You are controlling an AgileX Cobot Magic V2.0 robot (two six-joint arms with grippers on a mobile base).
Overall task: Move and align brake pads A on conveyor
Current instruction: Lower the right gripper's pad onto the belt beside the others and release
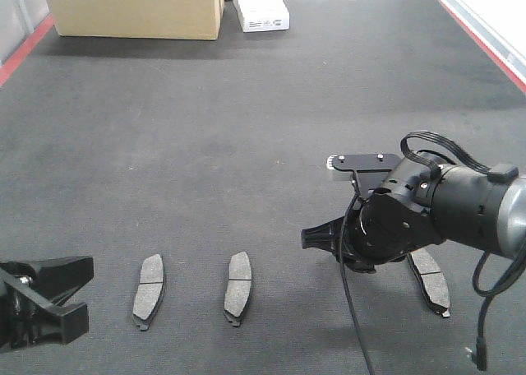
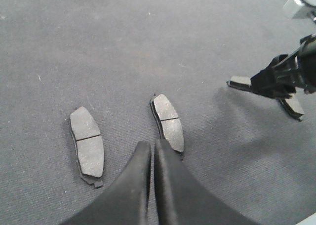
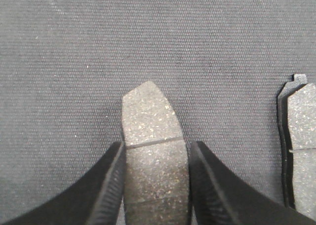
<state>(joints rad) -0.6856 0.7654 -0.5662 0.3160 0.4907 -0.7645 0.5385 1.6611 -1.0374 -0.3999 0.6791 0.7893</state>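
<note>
Even overhead light, soft shadows; close pincer fingers (image 3: 106,185) blur in wrist views.

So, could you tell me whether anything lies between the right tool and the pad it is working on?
Nothing visible: the pad already sits between the right tool's fingers above bare belt.

Three grey grooved brake pads (image 1: 149,289) lie lengthwise on the charcoal conveyor (image 1: 246,145), a fourth held above it between gripper (image 3: 155,180) fingers.
</note>
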